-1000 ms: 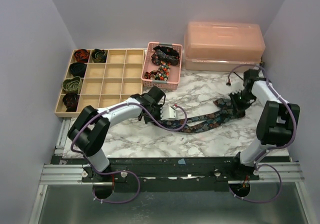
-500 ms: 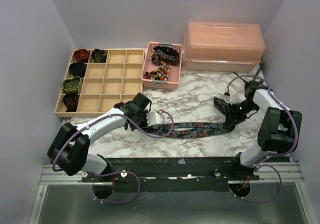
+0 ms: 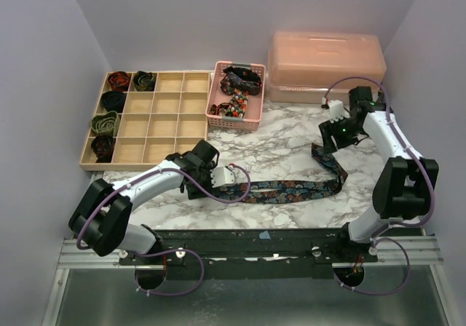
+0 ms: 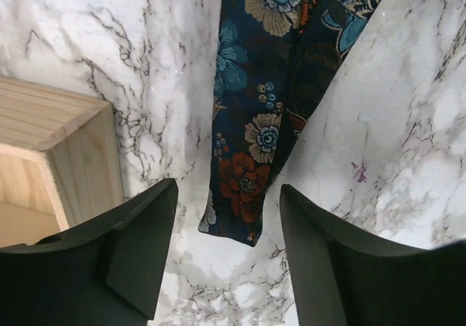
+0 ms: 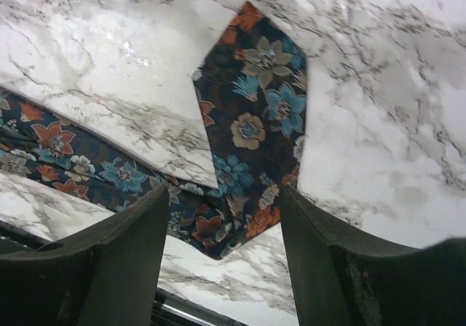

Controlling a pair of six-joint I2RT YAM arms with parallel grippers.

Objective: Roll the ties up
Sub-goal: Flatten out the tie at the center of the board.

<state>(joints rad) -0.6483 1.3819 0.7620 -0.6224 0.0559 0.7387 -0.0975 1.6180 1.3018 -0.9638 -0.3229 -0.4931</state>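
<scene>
The floral tie (image 3: 291,190) has been drawn out flat across the marble table (image 3: 284,140) and released, with the left gripper (image 4: 227,195) and right gripper (image 5: 222,195) now spread above its ends and nothing held, but the tie's folded right end must be straightened before rolling can be started.

The right tool (image 5: 222,202) hangs over the white marble bench (image 5: 386,108) with its dark jaws wide apart, gripping nothing. Between them a navy floral tie (image 5: 255,137) lies flat on the bench. Its broad pointed end aims away, and the band doubles back at a sharp fold, running off leftward.
</scene>
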